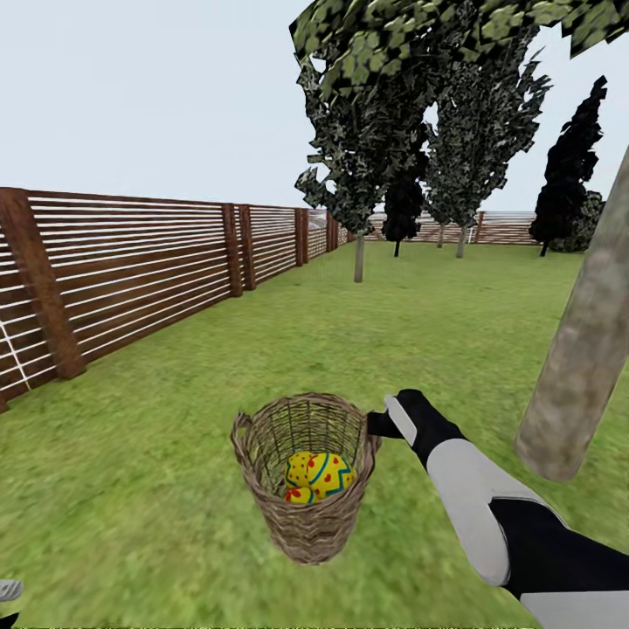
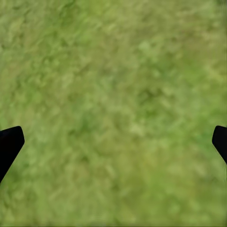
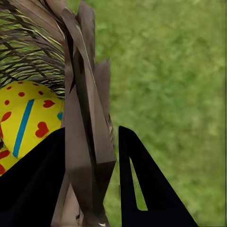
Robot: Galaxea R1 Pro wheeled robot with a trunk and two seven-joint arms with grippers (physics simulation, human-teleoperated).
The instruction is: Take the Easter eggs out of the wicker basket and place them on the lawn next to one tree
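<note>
Basket hangs upright above the lawn in the near foreground of the head view, well clear of the fence along the left. Inside it — eggs, yellow with red marks and blue bands; three can be made out, one large and one partly hidden below it at the left. The third, a dotted one, shows behind the large one at the left.

Right gripper reaches in from the lower right and sits at the basket's right rim. In the right wrist view the rim runs between the two dark fingers, one finger inside the basket beside an egg, the other outside over grass. Jaws narrow, closed onto the rim, wicker touching both sides as far as can be seen.

Tree — thick, leaning grey-brown trunk — rises from the lawn just right of the arm, near the basket. Thin-trunked trees and dark narrow ones stand far back by the rear fence.

Left gripper: both fingertips show at the picture's opposite edges, jaws wide, nothing between them, bare grass beyond.
</note>
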